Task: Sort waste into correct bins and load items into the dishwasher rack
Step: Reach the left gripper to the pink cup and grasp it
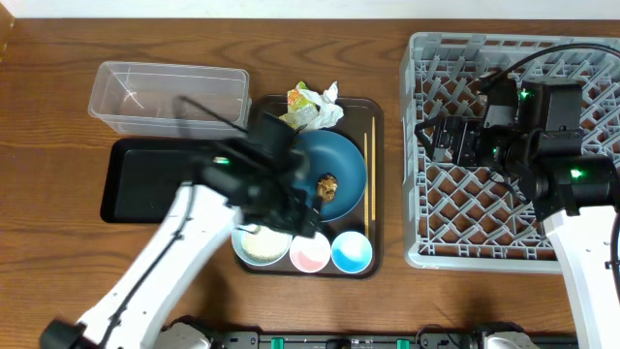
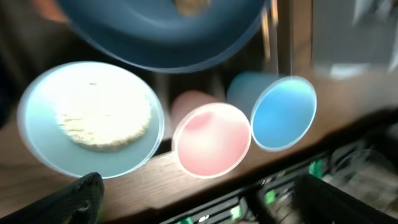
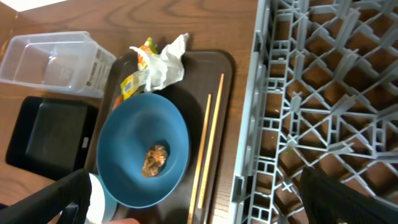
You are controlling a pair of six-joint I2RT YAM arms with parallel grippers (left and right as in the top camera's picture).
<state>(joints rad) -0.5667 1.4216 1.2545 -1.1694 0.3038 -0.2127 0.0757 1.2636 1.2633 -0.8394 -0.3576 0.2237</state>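
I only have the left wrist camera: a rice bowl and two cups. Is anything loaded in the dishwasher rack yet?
Observer: No, the dishwasher rack holds no dishes.
Operator: And the bins?
Observer: The clear tub and what shows of the black tray look empty.
Operator: Where's the wrapper?
Observer: The wrapper lies beside the tissue at the serving tray's far edge, behind the blue dish.

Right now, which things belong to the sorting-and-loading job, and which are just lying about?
Job: wrapper, tissue, food lump, rice, bowl, dish, pink cup, blue cup, chopsticks, tub, black tray, rack.
Lying about: serving tray, table.
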